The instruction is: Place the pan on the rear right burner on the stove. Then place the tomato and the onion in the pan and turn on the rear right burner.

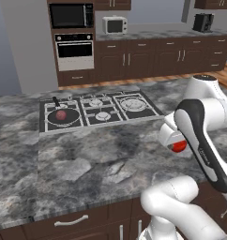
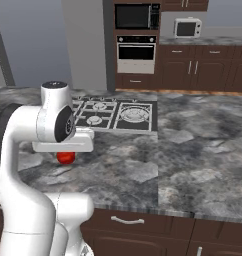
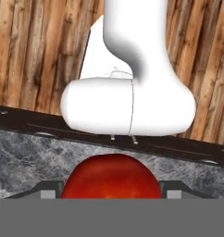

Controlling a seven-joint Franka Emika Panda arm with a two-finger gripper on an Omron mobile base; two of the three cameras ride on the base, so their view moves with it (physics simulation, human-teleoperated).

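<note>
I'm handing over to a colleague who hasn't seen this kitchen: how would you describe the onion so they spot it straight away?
Find the steel-grey stove set into the marbled grey counter. On its left end, seen in the left base view, sits a dark round pan with a short black handle. The onion is the small dull maroon-pink ball lying inside that pan, unlike the bright glossy red tomato down by the robot's arm.

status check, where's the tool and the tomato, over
Tool high above the counter's near edge, tips either side of the tomato; grip unconfirmed. Pan on the stove, onion inside. Path looks clear.
</note>
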